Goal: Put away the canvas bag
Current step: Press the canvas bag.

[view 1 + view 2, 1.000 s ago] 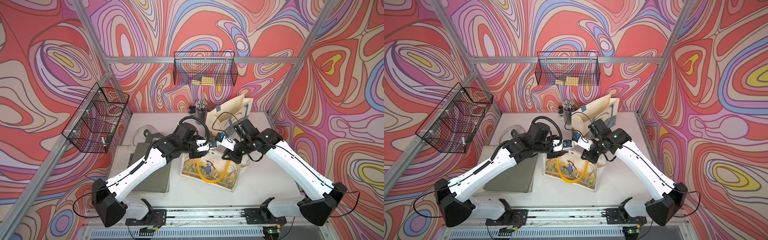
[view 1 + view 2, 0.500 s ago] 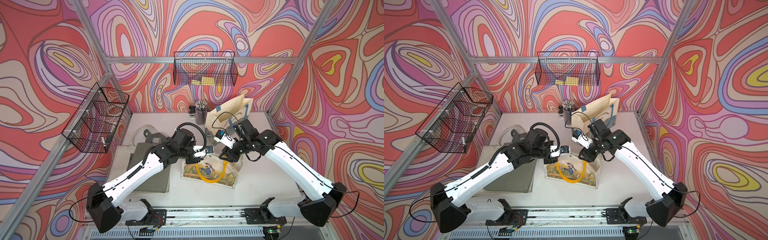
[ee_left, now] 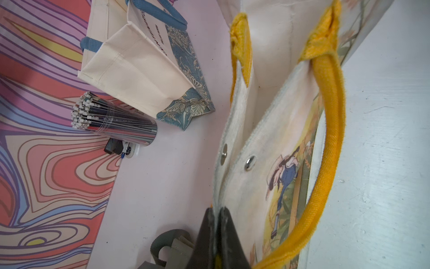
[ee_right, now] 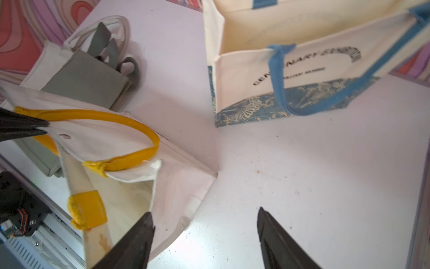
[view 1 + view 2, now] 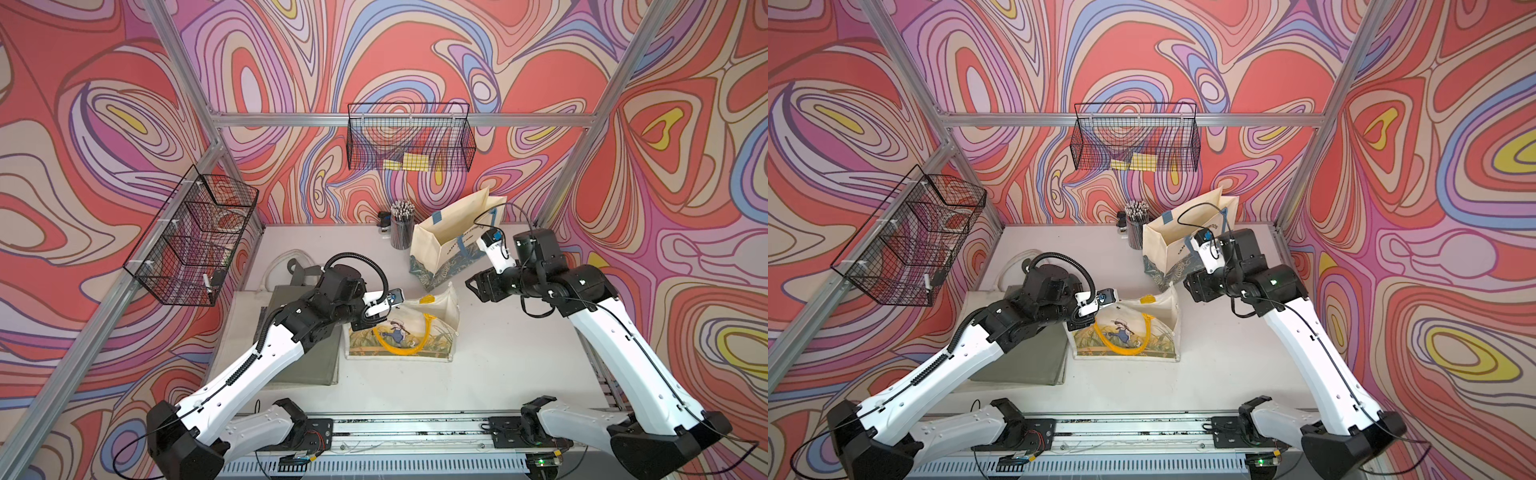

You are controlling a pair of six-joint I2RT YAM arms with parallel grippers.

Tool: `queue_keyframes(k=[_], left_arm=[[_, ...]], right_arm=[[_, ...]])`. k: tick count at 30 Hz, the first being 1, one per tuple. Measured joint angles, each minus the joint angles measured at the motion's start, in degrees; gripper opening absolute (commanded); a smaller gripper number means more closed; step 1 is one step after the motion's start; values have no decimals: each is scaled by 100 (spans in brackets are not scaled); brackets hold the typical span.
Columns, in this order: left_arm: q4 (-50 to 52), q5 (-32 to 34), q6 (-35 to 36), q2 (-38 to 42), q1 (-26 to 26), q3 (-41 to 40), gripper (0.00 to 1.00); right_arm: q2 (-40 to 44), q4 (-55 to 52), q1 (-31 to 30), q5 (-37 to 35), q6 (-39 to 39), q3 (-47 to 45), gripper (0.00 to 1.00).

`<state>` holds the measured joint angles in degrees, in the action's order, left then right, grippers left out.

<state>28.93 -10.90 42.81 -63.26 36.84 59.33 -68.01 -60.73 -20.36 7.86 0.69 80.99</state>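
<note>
The canvas bag (image 5: 405, 334) (image 5: 1129, 334), cream with yellow handles and a printed picture, stands on the white table (image 5: 498, 365) with its mouth up. My left gripper (image 5: 375, 313) (image 5: 1090, 316) is shut on the bag's rim near one end of the mouth. In the left wrist view the jaws (image 3: 217, 210) pinch both layers of the canvas bag (image 3: 267, 151) just short of its snap buttons. My right gripper (image 5: 468, 286) (image 4: 206, 216) stands open above bare table, just right of the canvas bag (image 4: 111, 144) and not touching it.
A taller cream bag with blue handles (image 5: 453, 241) (image 4: 290, 76) stands open at the back, beside a cup of pencils (image 5: 402, 226). A flat grey bag (image 5: 307, 361) lies under my left arm. Wire baskets hang on the back wall (image 5: 409, 141) and the left wall (image 5: 195, 237).
The left gripper shut on the bag's rim. The right gripper opened, let go of the bag and drew back to the right. The bag sank toward the table.
</note>
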Motion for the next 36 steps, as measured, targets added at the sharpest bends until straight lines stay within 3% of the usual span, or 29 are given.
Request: queue_keyframes(k=[4,10,15,20,27,36], left_arm=[[63,48,-2,98,-44,-20,1],[188,-66,-2,162,-46,-20,18],[319,-260,9,109,-46,57,42],[496,-494,7,-63,-46,323,57],[754,-778,7,-404,90,1073,68],[1069,-1172,-4,-1423,518,2090,79]], right_arm=[[-48,-118,20,0,-601,-527,70],[-72,-35,20,297,-1320,-1436,67],[-85,439,13,828,-1672,-1738,65],[-118,887,-11,1169,-1818,-1738,65],[-181,1147,-24,1331,-1792,-1803,65],[-162,1652,-26,1720,-1631,-2238,66]])
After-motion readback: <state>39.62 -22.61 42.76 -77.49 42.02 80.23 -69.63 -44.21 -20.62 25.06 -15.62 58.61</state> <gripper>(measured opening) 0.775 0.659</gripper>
